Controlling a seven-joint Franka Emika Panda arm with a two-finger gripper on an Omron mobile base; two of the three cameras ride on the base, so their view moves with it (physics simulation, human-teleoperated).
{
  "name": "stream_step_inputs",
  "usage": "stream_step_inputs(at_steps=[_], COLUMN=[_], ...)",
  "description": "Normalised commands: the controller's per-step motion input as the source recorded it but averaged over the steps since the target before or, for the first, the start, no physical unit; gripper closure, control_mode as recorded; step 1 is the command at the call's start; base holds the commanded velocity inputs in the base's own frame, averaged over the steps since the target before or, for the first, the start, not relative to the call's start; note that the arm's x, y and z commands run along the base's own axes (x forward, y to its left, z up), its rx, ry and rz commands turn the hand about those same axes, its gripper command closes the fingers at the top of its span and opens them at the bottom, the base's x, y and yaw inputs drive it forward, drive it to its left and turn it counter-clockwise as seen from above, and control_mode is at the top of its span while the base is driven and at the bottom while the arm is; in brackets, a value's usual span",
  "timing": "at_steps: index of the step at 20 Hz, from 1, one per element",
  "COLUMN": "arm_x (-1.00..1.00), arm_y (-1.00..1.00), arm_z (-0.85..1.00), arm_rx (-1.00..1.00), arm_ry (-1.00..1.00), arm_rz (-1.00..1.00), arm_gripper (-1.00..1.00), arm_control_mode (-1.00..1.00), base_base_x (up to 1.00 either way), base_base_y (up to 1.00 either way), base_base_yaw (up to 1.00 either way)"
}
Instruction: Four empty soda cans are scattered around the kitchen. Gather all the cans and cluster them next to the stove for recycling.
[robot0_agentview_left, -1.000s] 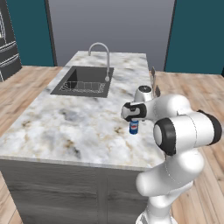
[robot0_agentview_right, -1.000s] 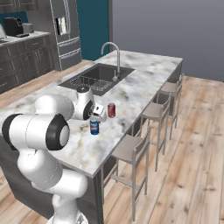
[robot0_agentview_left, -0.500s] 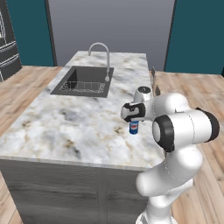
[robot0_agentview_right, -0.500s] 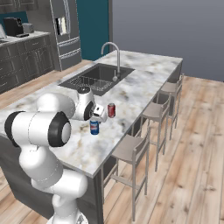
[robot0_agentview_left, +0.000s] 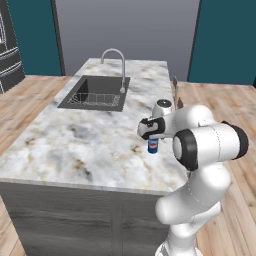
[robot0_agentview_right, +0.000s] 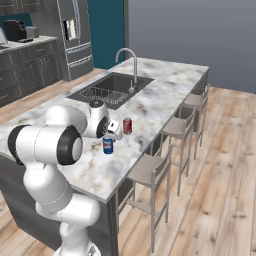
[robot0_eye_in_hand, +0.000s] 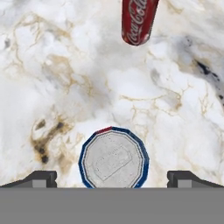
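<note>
A blue soda can (robot0_agentview_left: 153, 146) stands upright on the marble island (robot0_agentview_left: 75, 145). My gripper (robot0_agentview_left: 151, 137) hangs straight over it, open, with nothing between the jaws. In the hand view I look down on the blue can's silver top (robot0_eye_in_hand: 113, 158), which sits between the two fingertips (robot0_eye_in_hand: 40, 178) with wide gaps on both sides. A red soda can (robot0_eye_in_hand: 138, 19) stands a little beyond it; in the right base view the red can (robot0_agentview_right: 127, 126) is just behind the blue can (robot0_agentview_right: 107, 145) and my gripper (robot0_agentview_right: 111, 137). The stove is out of view.
A sink (robot0_agentview_left: 95, 93) with a tall faucet (robot0_agentview_left: 120, 62) is set into the island's far half. Bar stools (robot0_agentview_right: 152, 172) line the island's right side. A fridge (robot0_agentview_right: 75, 35) and dark cabinets (robot0_agentview_right: 22, 70) stand at the back left.
</note>
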Motion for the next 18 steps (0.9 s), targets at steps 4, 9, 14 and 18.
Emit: stream_step_inputs(at_steps=[4, 9, 14, 18], arm_x=[0.04, 0.04, 0.04, 0.01], arm_y=[0.0, 0.0, 0.0, 0.0], arm_z=[-0.07, -0.05, -0.06, -0.06], arm_rx=[0.0, 0.0, 0.01, 0.0], arm_ry=[0.0, 0.0, 0.0, 0.0], arm_rz=[0.0, 0.0, 0.0, -0.01], arm_gripper=[-1.0, -1.0, -1.0, -1.0], arm_control_mode=[-1.0, -1.0, -1.0, -1.0], base_base_x=[0.0, 0.0, 0.0, 0.0], base_base_y=[0.0, 0.0, 0.0, 0.0], base_base_yaw=[0.0, 0.0, 0.0, 0.0])
